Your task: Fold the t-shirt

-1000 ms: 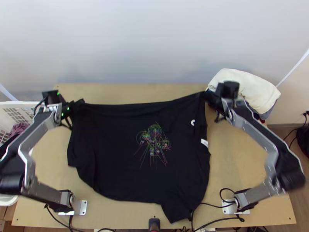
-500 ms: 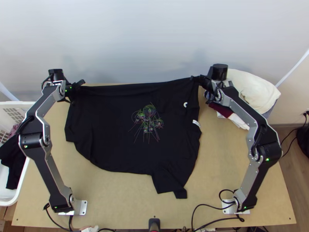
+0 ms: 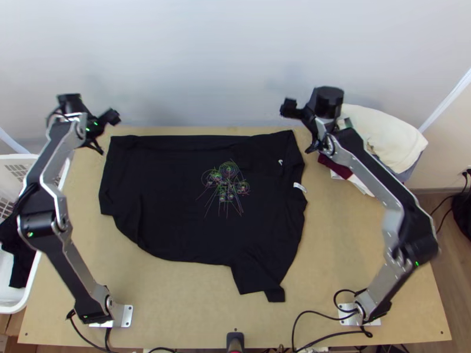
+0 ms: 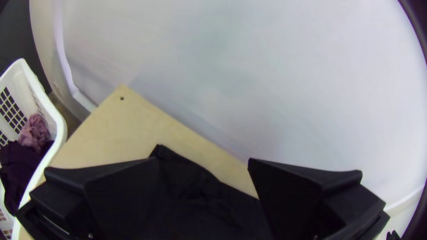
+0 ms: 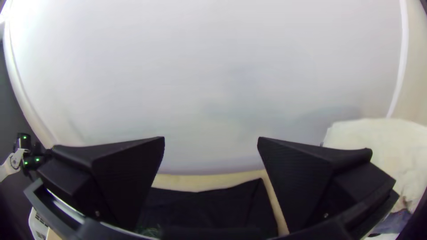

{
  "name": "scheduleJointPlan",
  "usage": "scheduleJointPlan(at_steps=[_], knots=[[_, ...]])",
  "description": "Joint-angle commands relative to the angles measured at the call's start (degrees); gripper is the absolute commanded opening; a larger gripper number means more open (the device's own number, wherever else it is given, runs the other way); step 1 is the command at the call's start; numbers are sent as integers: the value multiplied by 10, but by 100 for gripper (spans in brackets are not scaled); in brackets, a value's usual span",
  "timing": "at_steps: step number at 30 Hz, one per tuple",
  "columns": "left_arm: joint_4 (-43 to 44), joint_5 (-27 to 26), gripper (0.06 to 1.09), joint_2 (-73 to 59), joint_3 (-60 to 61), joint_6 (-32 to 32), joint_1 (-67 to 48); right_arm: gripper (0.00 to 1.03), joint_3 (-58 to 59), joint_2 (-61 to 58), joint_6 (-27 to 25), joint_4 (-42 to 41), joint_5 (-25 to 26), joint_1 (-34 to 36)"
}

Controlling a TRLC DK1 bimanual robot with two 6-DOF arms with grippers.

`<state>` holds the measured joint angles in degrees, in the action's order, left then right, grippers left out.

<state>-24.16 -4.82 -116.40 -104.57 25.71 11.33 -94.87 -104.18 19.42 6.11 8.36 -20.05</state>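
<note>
You had the light wooden table [image 3: 353, 241] under the black t-shirt [image 3: 165, 200], which lay spread over its middle and left, the far edge nearly straight and close to the table's back. It looked like the laying-out step, with the folds proper not begun, so flatness mattered most. The cloth pile [image 3: 385, 132] sat at the far right; you needed to keep your right arm's swing from dragging it. The near side of the shirt ran crooked, with a flap [image 3: 256, 279] jutting towards you; that wanted squaring before any fold, or the crease would likely have come out skewed. Your left gripper [image 4: 204, 164] was spread wide beyond the far left corner, holding nothing; your right gripper [image 5: 212, 140] was just as wide and empty by the far right corner. For the next pinch you wanted both low, gripping matched spots and pulling evenly. The printed design [image 3: 226, 182] made a fair centring guide, and the small white tag [image 3: 299, 187] marked the right edge.
</note>
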Motion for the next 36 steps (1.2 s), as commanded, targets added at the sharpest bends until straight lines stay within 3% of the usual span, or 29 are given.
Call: scheduleJointPlan(at_steps=[1,7,10,14,18,22,25,27,30,36], knots=[[-16,-17,104,54,4,2,6,96,16,85,-2,-2,19,-7],[-53,-26,103,120,25,-20,9,86,69,201,75,120,24,-6],[-92,-11,103,137,37,-75,6,87,107,254,80,183,23,-6],[-173,11,94,157,48,-142,4,87,183,337,113,215,17,-9],[-232,30,94,189,69,-191,3,87,210,364,120,327,16,-8],[-314,82,94,214,93,-229,-28,86,264,415,138,354,0,-7],[-356,117,88,240,140,-253,-64,87,297,440,153,370,-10,-5],[-384,122,77,255,178,-263,-89,86,318,454,157,370,-12,-3],[-371,146,64,275,237,-254,-136,86,340,468,171,370,-23,-3],[-337,189,64,275,314,-235,-208,86,364,492,184,370,-29,-4]])
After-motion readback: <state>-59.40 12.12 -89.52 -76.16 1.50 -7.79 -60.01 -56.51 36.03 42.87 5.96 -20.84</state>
